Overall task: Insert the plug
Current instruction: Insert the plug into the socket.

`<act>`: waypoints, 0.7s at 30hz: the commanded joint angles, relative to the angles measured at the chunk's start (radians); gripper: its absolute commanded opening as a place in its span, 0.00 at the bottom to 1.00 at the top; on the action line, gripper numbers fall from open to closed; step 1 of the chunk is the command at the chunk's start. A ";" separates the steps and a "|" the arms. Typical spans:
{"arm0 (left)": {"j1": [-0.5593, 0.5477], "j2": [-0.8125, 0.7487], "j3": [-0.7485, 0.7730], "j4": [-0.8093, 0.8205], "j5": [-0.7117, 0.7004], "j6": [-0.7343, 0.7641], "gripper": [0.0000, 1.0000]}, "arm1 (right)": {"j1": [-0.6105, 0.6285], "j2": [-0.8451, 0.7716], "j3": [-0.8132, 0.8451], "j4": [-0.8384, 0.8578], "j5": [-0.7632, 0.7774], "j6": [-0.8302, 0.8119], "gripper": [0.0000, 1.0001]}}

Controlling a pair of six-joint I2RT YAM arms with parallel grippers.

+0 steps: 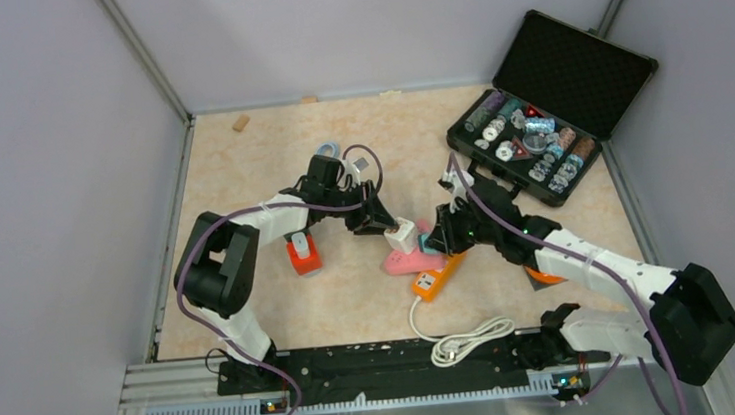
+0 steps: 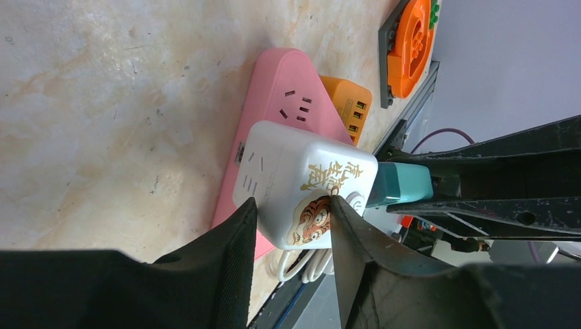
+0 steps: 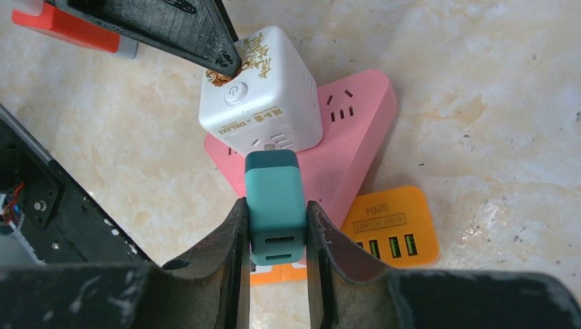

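surface: pale beige marbled tabletop (image 1: 269, 156) walled by grey panels (image 1: 37, 146), with both arms reaching in toward its middle.
left gripper (image 2: 291, 204): closing onto the white cube socket (image 2: 294, 171), a finger on each side of its near corner; one finger (image 2: 353, 236) lies on the tiger-print face.
white cube socket: between the left fingers and straight ahead of the right fingertips, sitting on top of the pink triangular strip (image 2: 288, 89).
right gripper (image 3: 275, 205): clamped on the teal plug (image 3: 274, 181), fingers pressed flat against its two sides.
teal plug: between the right fingers and sticking out ahead of them, its nose right up against the cube's side face by the slots; whether the prongs are in, cannot tell.
pink triangular strip: flat on the table beneath the cube, below and ahead of both sets of fingertips.
orange usb strip (image 3: 390, 229): just below the right fingers, its end against the pink strip's edge.
white cord (image 1: 467, 339): bunched near the arm bases, well behind the right gripper.
black case (image 1: 572, 69): lid open, well beyond the right hand toward the far right corner, holding small parts.
red-orange block (image 1: 302, 255): on the table beside the left forearm, behind the left gripper.
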 commanded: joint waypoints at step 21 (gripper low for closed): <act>-0.005 0.049 -0.022 -0.024 -0.013 0.025 0.38 | 0.094 0.020 -0.028 0.119 0.163 -0.154 0.00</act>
